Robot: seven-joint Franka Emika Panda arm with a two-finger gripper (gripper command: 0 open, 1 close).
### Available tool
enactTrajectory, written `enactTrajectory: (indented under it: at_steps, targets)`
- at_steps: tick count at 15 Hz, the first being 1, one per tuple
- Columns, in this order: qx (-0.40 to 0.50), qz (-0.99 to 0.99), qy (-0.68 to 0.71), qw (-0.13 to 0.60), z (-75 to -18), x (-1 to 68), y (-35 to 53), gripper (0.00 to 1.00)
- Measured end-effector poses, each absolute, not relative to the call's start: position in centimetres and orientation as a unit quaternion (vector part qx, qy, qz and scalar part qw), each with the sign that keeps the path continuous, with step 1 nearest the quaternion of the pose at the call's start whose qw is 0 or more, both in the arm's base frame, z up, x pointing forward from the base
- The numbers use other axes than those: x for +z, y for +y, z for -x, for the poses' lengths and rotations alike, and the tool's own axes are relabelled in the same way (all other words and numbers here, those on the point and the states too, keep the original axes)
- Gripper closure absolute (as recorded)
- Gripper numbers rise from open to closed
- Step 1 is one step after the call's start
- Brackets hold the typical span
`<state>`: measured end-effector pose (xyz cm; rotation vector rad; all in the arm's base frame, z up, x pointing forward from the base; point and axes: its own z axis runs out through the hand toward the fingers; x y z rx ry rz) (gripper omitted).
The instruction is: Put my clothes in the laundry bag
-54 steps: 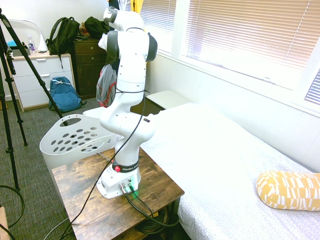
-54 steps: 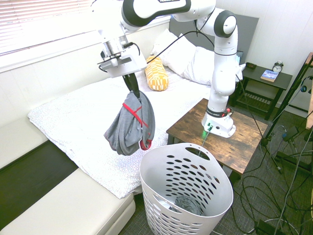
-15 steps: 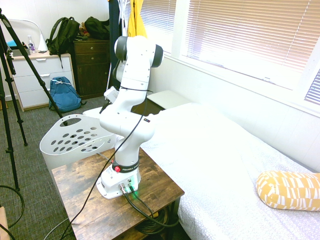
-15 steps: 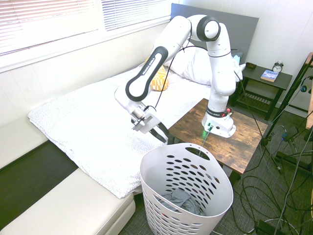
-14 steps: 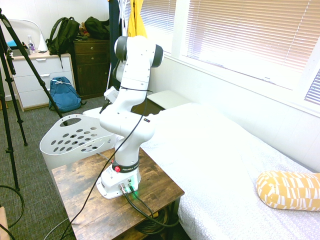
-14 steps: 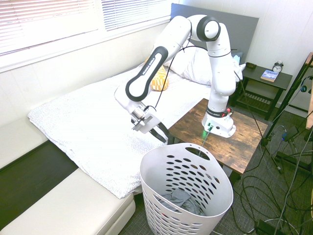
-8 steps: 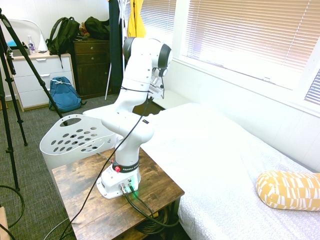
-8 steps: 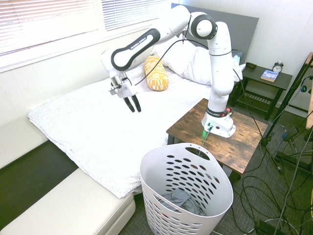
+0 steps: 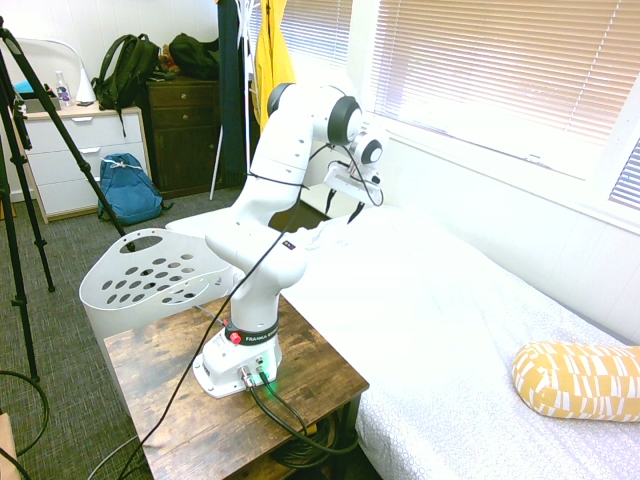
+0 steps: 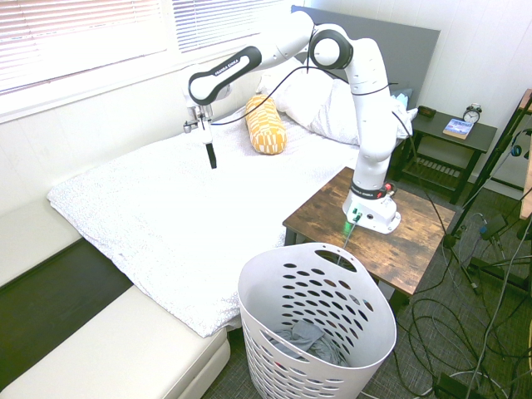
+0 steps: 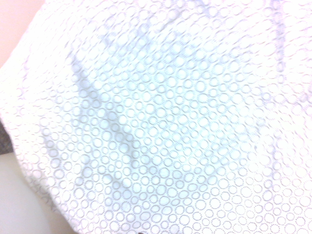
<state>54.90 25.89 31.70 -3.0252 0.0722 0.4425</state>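
The grey garment (image 10: 306, 341) lies crumpled at the bottom of the white laundry basket (image 10: 366, 331), visible through the open top in the second exterior view; a trace of red edging shows low in the heap. The basket stands on the carpet, just beside the wooden side table (image 10: 416, 237) that bears the arm's base, and close to the foot corner of the bed (image 10: 166, 224). In the first exterior view the basket (image 9: 115, 290) is seen from its other side, with oval holes and a cut-out handle at the rim; its contents are hidden there.

The gripper (image 10: 210, 156) hangs well apart from the basket, above the white bedspread and below the window sill, pointing downward. It carries nothing. Its fingers appear as one dark, narrow shape in the second exterior view. In the first exterior view they are seen to be parted.

The wrist view shows mostly bedspread fabric (image 11: 170, 122) patterned with small circles.

A yellow patterned bolster (image 10: 266, 125) lies near the white pillows (image 10: 324, 104). A blue backpack (image 9: 128, 188) rests on the floor by the dresser (image 9: 75, 160).
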Motion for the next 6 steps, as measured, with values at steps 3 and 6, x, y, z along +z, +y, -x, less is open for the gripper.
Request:
enactTrajectory:
  at_steps: [3,6]
  targets:
    - [0.122,0.986,0.111,0.023,-53.3,31.3,19.6,0.0]
    - [0.094,0.977,0.193,-0.002,-51.3,32.0,14.8,0.0]
